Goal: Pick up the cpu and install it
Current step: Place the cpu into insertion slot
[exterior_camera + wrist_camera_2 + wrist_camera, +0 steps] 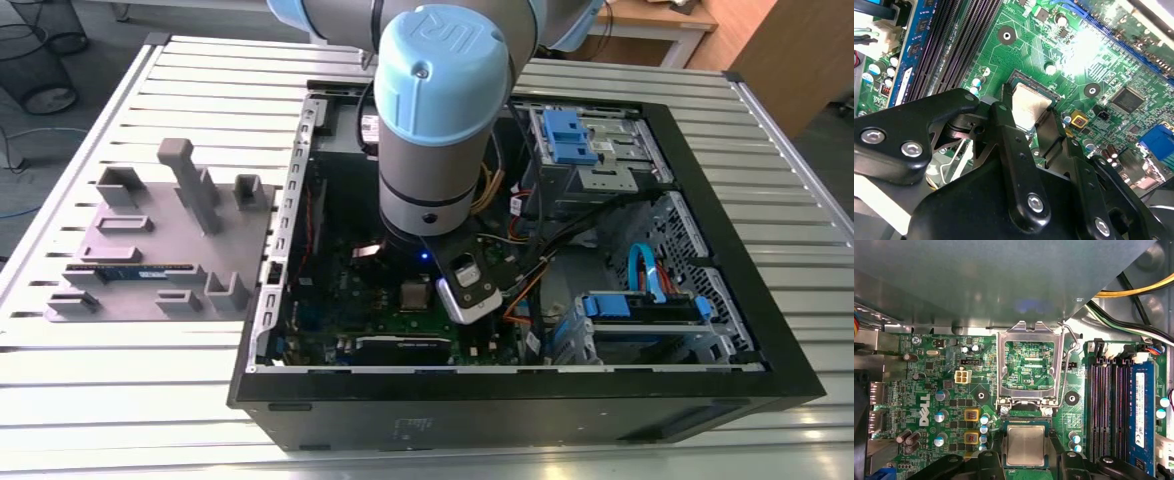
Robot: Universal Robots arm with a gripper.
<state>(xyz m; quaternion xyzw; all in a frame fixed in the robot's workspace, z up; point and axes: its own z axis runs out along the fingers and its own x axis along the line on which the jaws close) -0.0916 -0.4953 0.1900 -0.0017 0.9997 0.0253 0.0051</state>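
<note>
The cpu [1026, 445], a small flat square with a dull brushed silver top and a pale rim, sits squarely within the socket [1039, 84], a shallow dark square frame on the motherboard. The gripper [1029, 107] is built of matte black links joined by round bolt heads. Its jaws are narrow and press against two opposite edges of the cpu, one on each side of the socket.

On the far side of the socket from the gripper, a shiny stamped steel load plate [1002, 367] is hinged at the socket's edge. It stands open as a rectangular frame with a window through it. A thin bent wire lever [1070, 365] rises just beside the plate.

Around the socket spreads the glossy green motherboard [929, 360], studded with small silver cylindrical capacitors and square chips. Near one side of the socket run long, narrow black memory slots [1104, 410], and a blue memory stick [1140, 410] stands in the one farthest from the socket.

In the exterior view the pale blue and grey cylindrical arm [434, 100] reaches down over the socket into an open black metal computer case [534, 400]. The case lies on a bench [134, 400] of ribbed metal slats. Well apart from the socket, outside the case on the exterior view's left, is a grey plastic fixture [147, 240] with upright blocks.
</note>
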